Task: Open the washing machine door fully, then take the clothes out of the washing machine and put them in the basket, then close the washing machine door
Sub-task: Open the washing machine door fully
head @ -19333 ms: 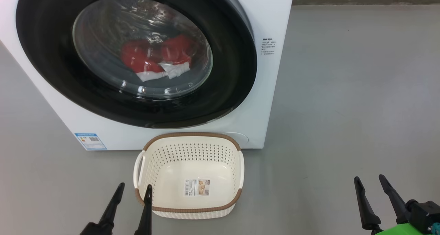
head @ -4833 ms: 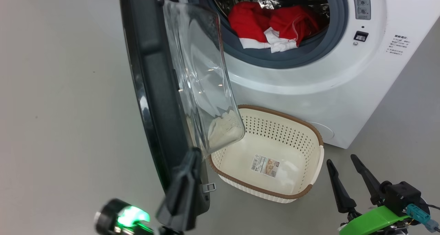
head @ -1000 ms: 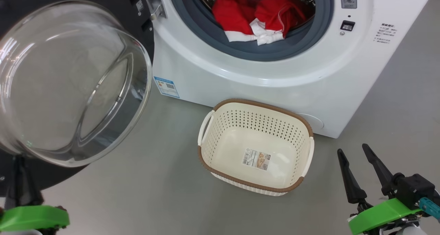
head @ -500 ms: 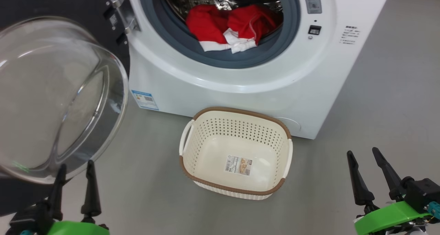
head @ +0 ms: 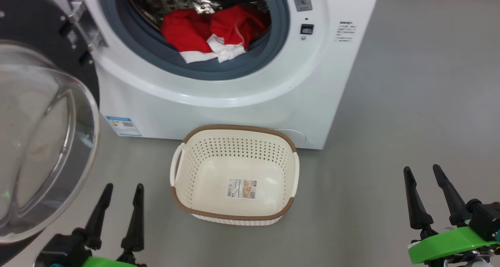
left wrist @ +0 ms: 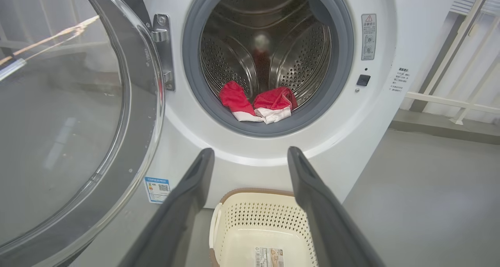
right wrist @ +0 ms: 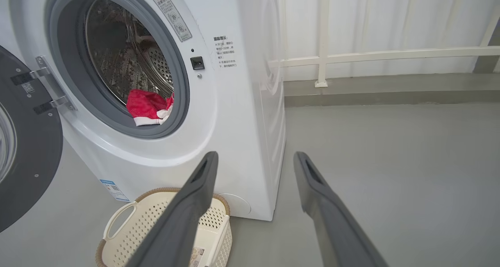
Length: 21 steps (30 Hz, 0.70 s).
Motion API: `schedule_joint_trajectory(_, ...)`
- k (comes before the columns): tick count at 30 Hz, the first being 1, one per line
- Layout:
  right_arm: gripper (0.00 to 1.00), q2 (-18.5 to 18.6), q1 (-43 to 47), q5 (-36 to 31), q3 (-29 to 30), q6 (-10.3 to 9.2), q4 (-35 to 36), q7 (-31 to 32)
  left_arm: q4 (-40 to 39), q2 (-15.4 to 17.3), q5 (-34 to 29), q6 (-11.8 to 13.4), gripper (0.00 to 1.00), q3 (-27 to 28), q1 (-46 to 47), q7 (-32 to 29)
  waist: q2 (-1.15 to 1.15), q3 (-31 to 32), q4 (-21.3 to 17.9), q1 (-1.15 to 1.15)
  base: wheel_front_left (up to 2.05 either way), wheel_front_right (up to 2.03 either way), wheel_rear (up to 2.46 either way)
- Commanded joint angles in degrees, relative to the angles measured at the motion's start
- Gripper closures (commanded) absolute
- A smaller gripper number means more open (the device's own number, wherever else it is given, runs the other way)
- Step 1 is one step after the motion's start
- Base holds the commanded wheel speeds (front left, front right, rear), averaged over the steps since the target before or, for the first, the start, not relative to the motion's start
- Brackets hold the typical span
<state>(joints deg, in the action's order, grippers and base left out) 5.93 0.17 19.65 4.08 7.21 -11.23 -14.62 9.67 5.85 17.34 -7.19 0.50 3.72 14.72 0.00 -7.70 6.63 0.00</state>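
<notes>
Grey floor [head: 410,103] surrounds the washing machine [head: 218,110], and before its front both pairs of jaws stand spread and hold nothing: your left gripper [head: 124,187] toward its hinge side, your right gripper [head: 422,168] out past its latch-side corner. A second ago your left gripper was spread at the rim of the washing machine door [head: 43,142]. It has moved away, and the door hangs swung wide off the machine's hinge side, so opening looks done, and the clothes [head: 211,34], heaped at the machine's drum lip, come next for the basket [head: 234,128] at its foot. No writing is legible: a blue label [head: 123,126] sits at the machine's lower hinge-side corner, a warning panel [left wrist: 368,36] beside its opening, and a sticker [head: 242,188] in the basket.
</notes>
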Motion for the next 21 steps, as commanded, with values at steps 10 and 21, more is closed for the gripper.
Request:
schedule_joint_trajectory(10, 0.00, -0.08, -0.67, 0.56, 0.07, 0.28, 1.89, -0.38, -1.88, 1.53, 2.34, -0.29, 0.00, -0.99, 0.18, 0.28, 0.00, -0.70, -6.27, 0.00, 0.00, 0.00, 0.00)
schedule_joint_trajectory(21, 0.00, -0.64, -0.03, 0.46, 1.52, 0.28, 2.49, -0.38, -2.07, 2.10, 3.10, -0.30, 0.00, -2.16, 0.71, 0.28, 0.00, -0.93, -7.38, 0.00, 0.00, 0.00, 0.00)
